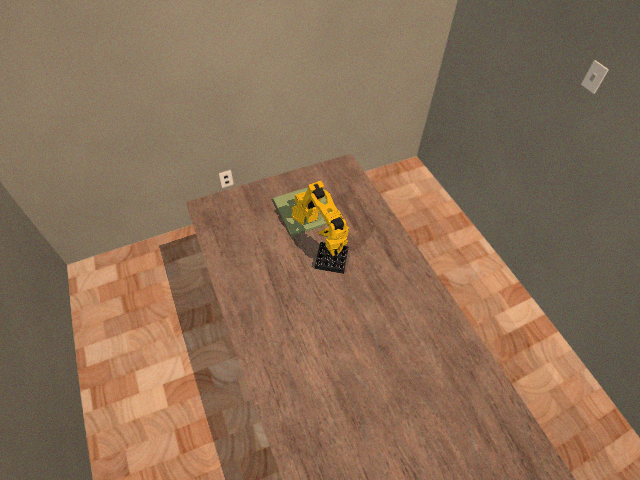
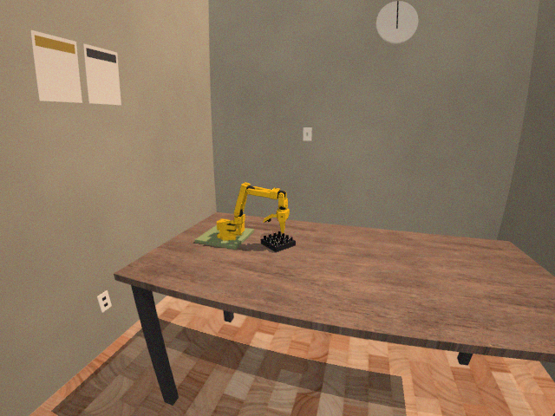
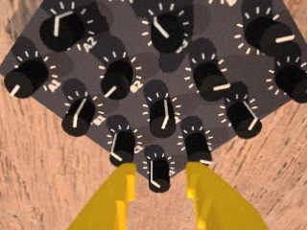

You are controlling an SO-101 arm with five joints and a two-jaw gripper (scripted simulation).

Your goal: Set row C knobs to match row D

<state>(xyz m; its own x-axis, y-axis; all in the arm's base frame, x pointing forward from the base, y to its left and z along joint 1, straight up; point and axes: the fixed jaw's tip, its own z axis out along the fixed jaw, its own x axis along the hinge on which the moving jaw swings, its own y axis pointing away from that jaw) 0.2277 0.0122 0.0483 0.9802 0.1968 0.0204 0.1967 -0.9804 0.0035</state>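
Observation:
The black knob box (image 1: 330,259) (image 2: 277,242) (image 3: 144,72) lies on the table in front of the arm's base. In the wrist view it sits cornerwise, with labels A1, A2, B1 and B2 at the left. My gripper (image 1: 333,246) (image 2: 280,227) (image 3: 158,165) points straight down over the box's near corner. Its two yellow fingers stand a little apart, one on each side of the corner knob (image 3: 159,178), which has a white pointer. I see a gap on both sides of that knob. The neighbouring knobs (image 3: 122,146) (image 3: 198,146) stand just beyond the fingertips.
The arm's base stands on a green mat (image 1: 284,206) (image 2: 205,237) near the table's far end. The long wooden table (image 1: 336,361) (image 2: 381,277) stretches away from the box. Walls stand behind the mat.

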